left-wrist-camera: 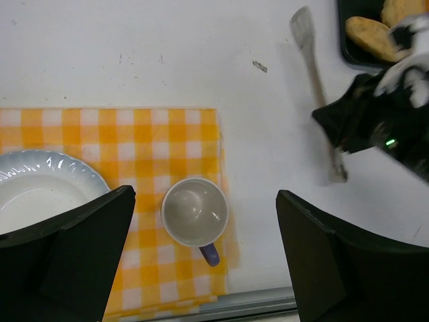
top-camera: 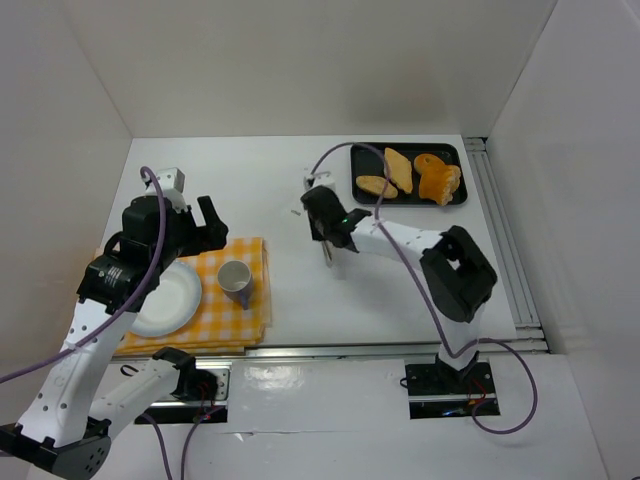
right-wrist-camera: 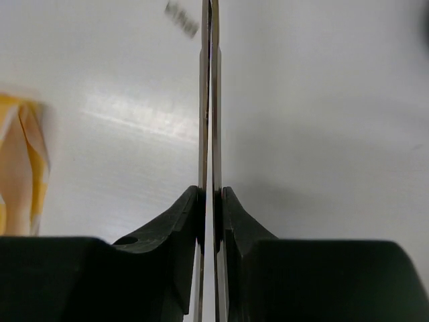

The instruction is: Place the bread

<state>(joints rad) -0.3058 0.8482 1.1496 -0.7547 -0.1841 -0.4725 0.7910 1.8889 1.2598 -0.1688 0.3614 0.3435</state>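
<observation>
Pieces of bread (top-camera: 398, 170) lie in a black tray (top-camera: 358, 160) at the back right; one piece shows in the left wrist view (left-wrist-camera: 367, 33). My right gripper (top-camera: 327, 226) is shut on a pair of metal tongs (top-camera: 327, 255), held closed over the bare table left of the tray. In the right wrist view the tongs (right-wrist-camera: 209, 100) run straight ahead between the pads (right-wrist-camera: 212, 194). My left gripper (top-camera: 200, 228) is open and empty above the yellow checked cloth (top-camera: 250, 250), its fingers well clear of a cup (left-wrist-camera: 196, 213). A white plate (top-camera: 165, 300) lies on the cloth.
The cup (top-camera: 235, 277) has a blue handle and stands on the cloth right of the plate (left-wrist-camera: 40, 188). White walls enclose the table on three sides. A metal rail (top-camera: 505, 240) runs along the right edge.
</observation>
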